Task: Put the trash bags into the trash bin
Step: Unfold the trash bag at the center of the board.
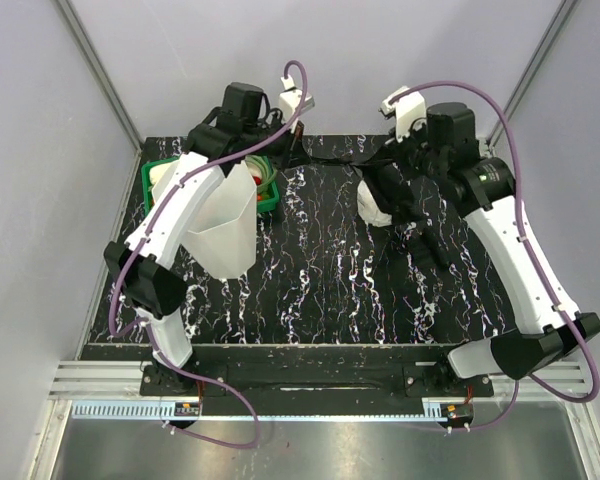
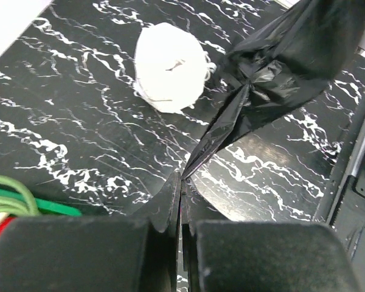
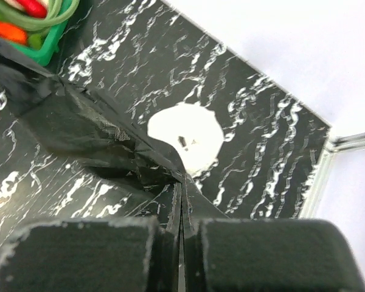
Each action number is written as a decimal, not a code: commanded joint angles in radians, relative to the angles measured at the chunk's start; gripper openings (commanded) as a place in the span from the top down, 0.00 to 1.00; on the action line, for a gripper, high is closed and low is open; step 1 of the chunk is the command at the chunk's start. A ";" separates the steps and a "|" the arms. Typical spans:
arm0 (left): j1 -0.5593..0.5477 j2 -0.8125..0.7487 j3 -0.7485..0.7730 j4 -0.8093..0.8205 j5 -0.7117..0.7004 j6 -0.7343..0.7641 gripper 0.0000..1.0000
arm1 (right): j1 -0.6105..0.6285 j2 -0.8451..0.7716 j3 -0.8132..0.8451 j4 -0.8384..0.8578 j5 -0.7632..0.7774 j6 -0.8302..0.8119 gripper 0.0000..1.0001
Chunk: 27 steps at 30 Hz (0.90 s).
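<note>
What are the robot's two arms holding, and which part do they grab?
The black trash bag: the left end effector pinches one end of the film, the right end effector the opposite end.

Table (image 1: pixel 320 270): black top, white veining. White roll (image 2: pixel 169 67) lies ahead of the left gripper (image 2: pixel 181 228) jaws, slightly left, and just ahead of the right gripper (image 3: pixel 182 225) jaws. Green basket (image 2: pixel 55 208) sits close left of the left jaws. Trash bin (image 1: pixel 228 225) stands behind them, beside the basket.

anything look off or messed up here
The trash bag is bunched into a twisted strip, pinched at either end by the left fingers and right fingers, near the white roll. Nothing looks spilled or broken.
</note>
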 commanded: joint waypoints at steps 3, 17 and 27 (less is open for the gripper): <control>0.046 -0.048 0.139 -0.011 -0.086 0.014 1.00 | -0.021 0.029 0.205 -0.027 0.168 -0.087 1.00; 0.140 -0.059 0.255 -0.002 -0.190 0.048 1.00 | -0.044 0.098 0.365 -0.031 0.317 -0.251 1.00; 0.106 -0.094 0.031 0.162 0.228 -0.155 0.83 | -0.044 0.054 0.238 -0.186 -0.137 -0.136 1.00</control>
